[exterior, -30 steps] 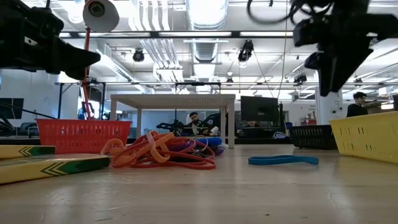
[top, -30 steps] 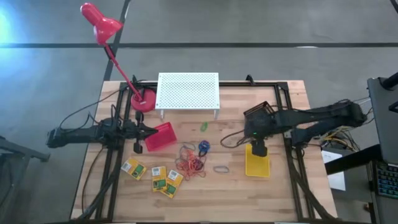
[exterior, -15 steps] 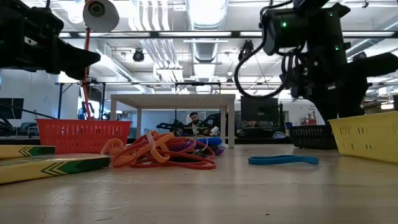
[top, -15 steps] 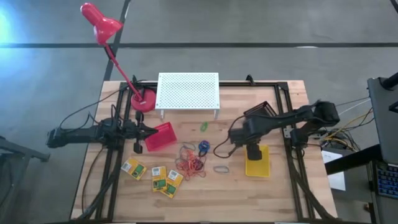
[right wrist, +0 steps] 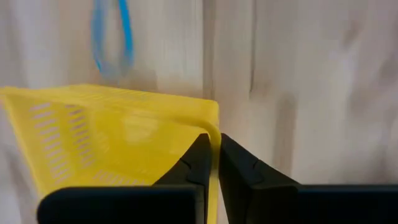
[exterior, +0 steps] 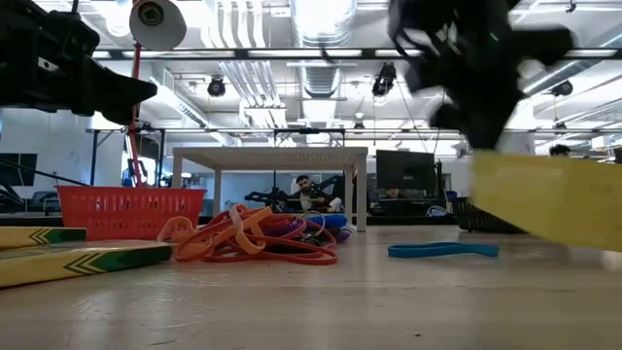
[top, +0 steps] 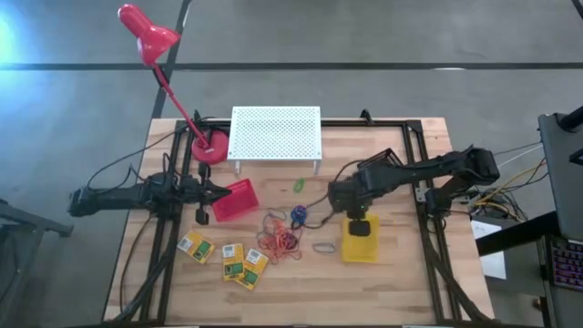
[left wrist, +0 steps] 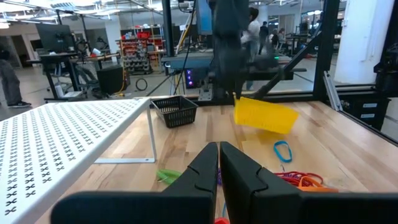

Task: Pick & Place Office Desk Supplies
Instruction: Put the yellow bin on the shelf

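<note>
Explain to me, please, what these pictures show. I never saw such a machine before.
It is a robot with two dark arms at a wooden table. Each arm ends in a gripper with two fingers. One picture looks down from above, one looks level across the table top, and two come from cameras on the wrists.

The right gripper is shut on the rim of a yellow basket, which hangs tilted above the table. The left gripper is shut and empty, beside a red basket.

On the table lie orange rubber bands, small yellow-and-green boxes, a blue ring, a blue-and-purple bundle, a black basket, a white rack and a red lamp.
</note>
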Controlling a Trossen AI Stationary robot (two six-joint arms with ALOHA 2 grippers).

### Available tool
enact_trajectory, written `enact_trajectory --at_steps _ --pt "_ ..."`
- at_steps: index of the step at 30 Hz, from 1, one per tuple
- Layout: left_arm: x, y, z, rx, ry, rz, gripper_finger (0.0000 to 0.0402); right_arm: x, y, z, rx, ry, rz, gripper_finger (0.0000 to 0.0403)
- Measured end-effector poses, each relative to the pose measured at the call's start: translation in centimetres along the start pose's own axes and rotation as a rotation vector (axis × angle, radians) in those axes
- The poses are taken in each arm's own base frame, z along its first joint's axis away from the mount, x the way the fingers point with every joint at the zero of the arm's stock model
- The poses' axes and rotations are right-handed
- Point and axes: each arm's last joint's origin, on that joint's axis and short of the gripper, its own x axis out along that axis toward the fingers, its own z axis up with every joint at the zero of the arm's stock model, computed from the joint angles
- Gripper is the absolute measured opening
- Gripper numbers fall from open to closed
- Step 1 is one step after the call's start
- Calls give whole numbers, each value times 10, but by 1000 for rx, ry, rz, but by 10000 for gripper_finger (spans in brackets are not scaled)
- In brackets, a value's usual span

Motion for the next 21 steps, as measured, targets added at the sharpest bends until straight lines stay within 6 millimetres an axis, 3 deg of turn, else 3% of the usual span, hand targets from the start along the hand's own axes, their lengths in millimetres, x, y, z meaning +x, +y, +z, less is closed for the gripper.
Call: enact_trajectory --at_steps 3,6,9,12,17,21 --pt "0 0 0 0 0 0 23 -35 -2 30 42 -223 -26 15" --pt "0 0 0 0 0 0 23 -75 -17 56 113 -449 -114 14" --pt "0 0 0 0 0 0 23 -112 -46 73 230 -655 -190 14" --pt "0 0 0 0 0 0 23 -137 -88 82 403 -818 -223 14" --pt "0 0 0 0 0 0 23 -140 -169 73 745 -856 -257 14" --pt "0 0 0 0 1 0 23 -129 -216 61 953 -835 -111 13"
